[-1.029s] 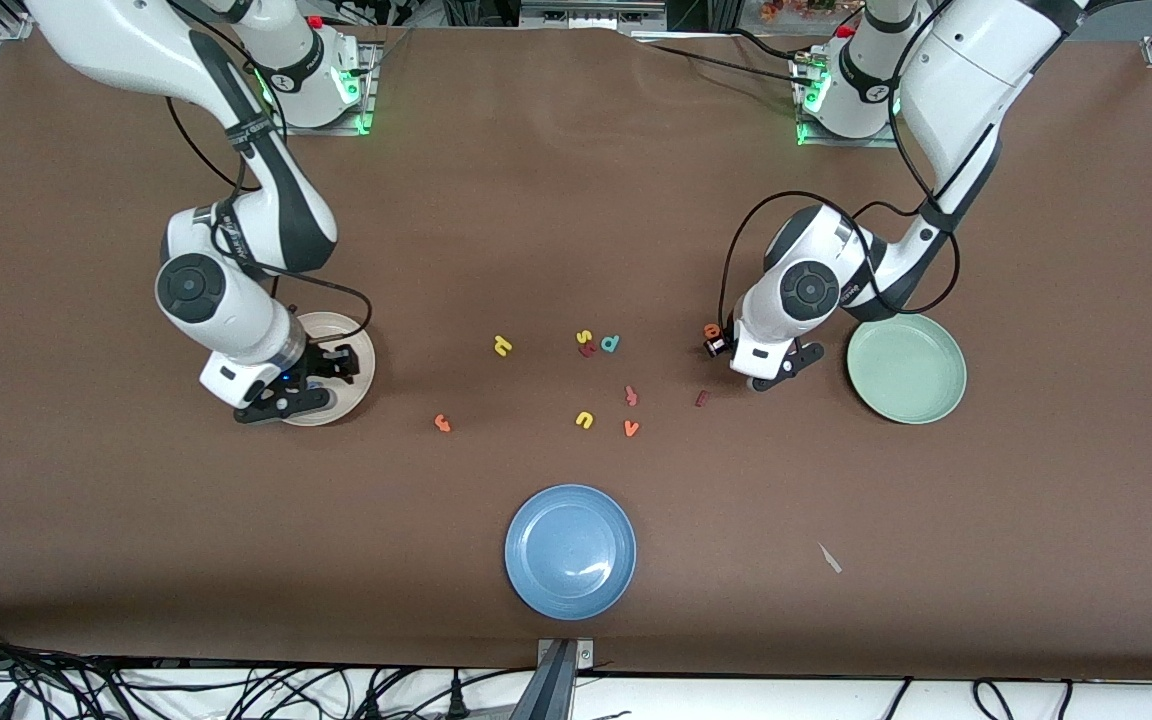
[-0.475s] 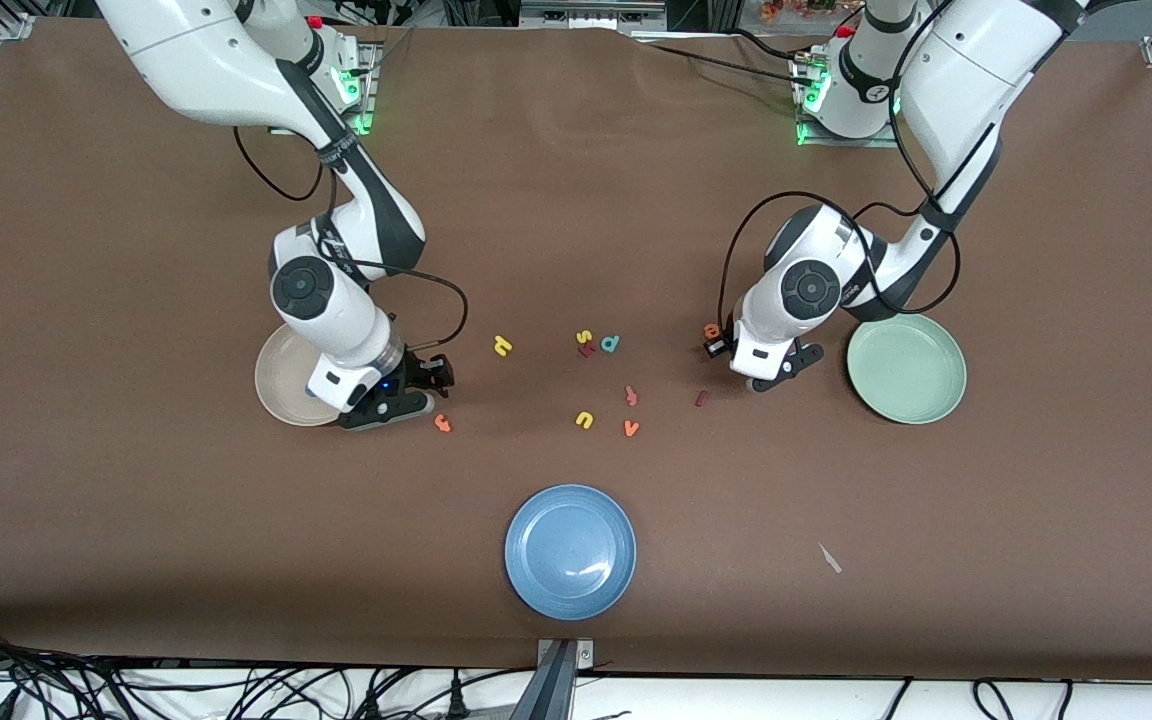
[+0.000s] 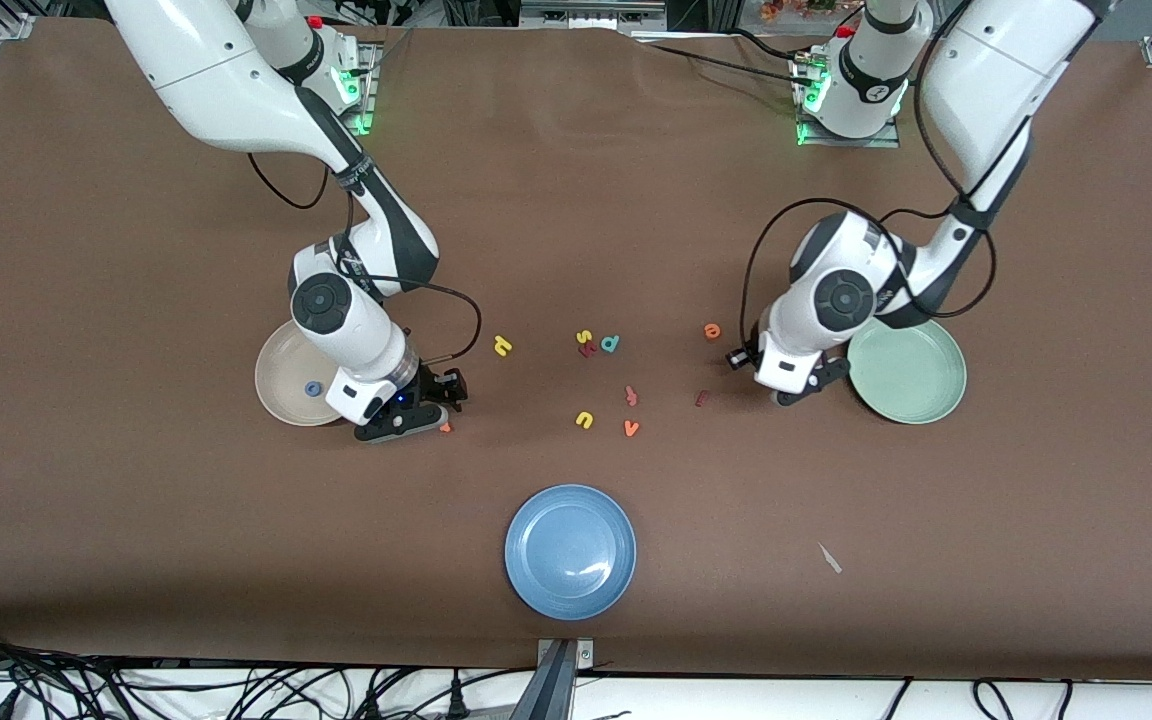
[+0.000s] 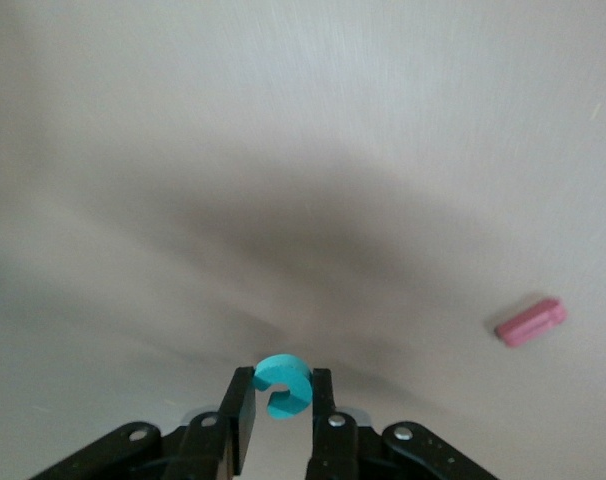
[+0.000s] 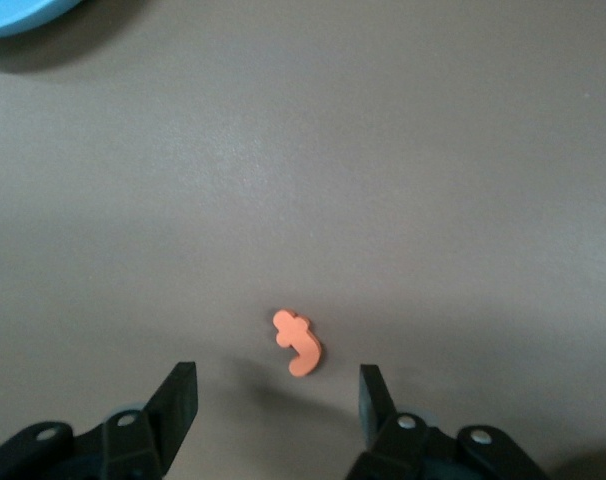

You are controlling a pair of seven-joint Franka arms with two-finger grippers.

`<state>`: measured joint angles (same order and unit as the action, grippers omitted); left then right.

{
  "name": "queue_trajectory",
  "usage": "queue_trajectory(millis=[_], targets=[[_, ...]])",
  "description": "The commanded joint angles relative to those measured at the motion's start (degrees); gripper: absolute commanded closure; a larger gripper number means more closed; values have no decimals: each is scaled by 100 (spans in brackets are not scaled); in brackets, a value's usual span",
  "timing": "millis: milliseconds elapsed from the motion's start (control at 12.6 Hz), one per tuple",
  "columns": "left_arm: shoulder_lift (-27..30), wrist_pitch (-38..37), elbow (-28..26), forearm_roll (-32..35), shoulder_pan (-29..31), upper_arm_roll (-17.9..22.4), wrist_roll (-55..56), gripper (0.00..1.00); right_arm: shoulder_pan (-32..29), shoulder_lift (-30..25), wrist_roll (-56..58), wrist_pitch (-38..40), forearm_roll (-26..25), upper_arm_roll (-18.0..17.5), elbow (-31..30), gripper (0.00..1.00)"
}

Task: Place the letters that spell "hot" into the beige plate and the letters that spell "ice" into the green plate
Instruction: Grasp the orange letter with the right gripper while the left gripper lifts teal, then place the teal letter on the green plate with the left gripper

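Observation:
The beige plate [image 3: 281, 372] holds the blue o [image 3: 313, 389]. Beside that plate my right gripper [image 3: 423, 412] [image 5: 276, 388] hangs open, low over the orange t [image 3: 446, 428] [image 5: 298, 341], which lies just ahead of the gap between its fingers. My left gripper [image 3: 802, 390] [image 4: 281, 398] is shut on the teal c [image 4: 283, 384], next to the green plate [image 3: 908, 370]. On the table lie the orange e [image 3: 712, 331], the dark red i [image 3: 701, 398] [image 4: 530, 321] and the yellow h [image 3: 503, 346].
Mid-table lie a yellow s [image 3: 584, 337], a teal d [image 3: 610, 343], a salmon t-like letter [image 3: 631, 396], a yellow u [image 3: 585, 420] and an orange v [image 3: 631, 429]. A blue plate [image 3: 570, 551] [image 5: 23, 12] sits nearest the front camera.
My right gripper left the beige plate, where the blue o now lies, and came over the orange t. My left gripper shut on the teal c and moved toward the green plate.

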<state>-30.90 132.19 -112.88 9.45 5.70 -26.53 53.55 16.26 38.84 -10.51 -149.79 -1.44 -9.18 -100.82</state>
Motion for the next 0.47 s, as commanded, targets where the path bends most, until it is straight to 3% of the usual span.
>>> queue_trajectory(millis=[0, 238, 396], targets=[[347, -1147, 641, -74, 474, -28, -1001, 92, 202, 396, -12, -155, -76, 153, 405, 27], [365, -1915, 1179, -92, 1142, -19, -2258, 92, 229, 449, -21, -199, -435, 215, 396, 33], [356, -1978, 1189, -40, 1528, -2, -2961, 92, 229, 467, 5, -199, -489, 215, 396, 44]])
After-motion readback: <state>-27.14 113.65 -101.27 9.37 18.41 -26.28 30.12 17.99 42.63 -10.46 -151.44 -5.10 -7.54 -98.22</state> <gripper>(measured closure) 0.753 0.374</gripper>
